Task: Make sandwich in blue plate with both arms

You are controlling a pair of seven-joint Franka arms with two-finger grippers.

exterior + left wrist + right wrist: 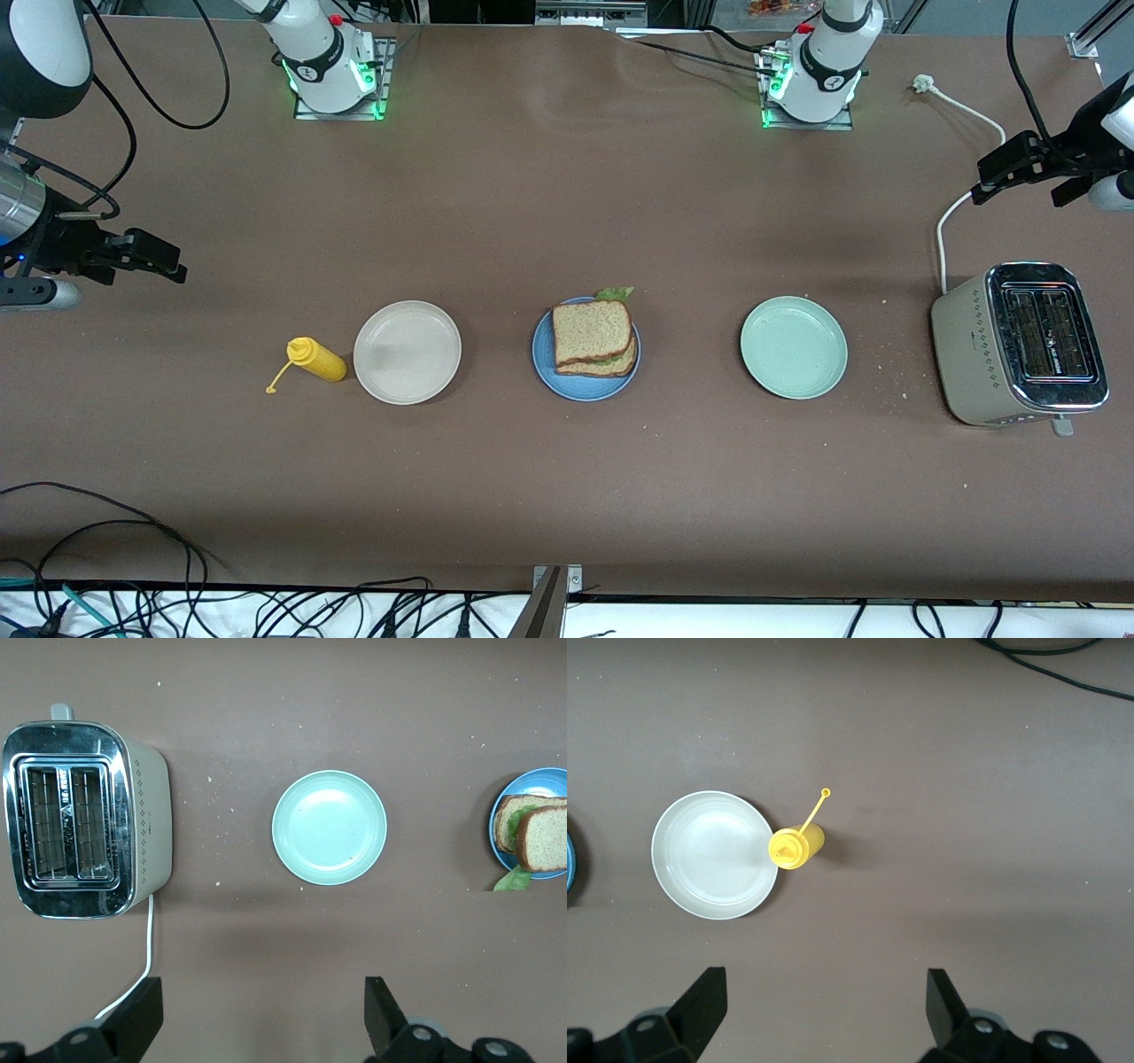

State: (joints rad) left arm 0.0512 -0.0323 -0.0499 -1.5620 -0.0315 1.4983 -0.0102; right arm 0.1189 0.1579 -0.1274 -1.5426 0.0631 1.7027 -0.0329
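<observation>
The sandwich [592, 335] lies on the blue plate [576, 388] at the middle of the table: two brown bread slices stacked slightly askew, green lettuce [615, 292] poking out between them. The left wrist view catches the sandwich [542, 835] and the blue plate [532, 780] at its edge. My left gripper [985, 182] hangs open and empty above the table's left-arm end, over bare table near the toaster cord [263, 992]. My right gripper [168, 257] is open and empty over the right-arm end [825, 983]. Both are well away from the sandwich.
A pale green plate [794, 347] sits beside the blue plate toward the left arm's end, with a toaster [1019, 343] and its white cord [961, 111] past it. Toward the right arm's end are a beige-white plate [407, 352] and a yellow squeeze bottle [316, 359] lying on its side.
</observation>
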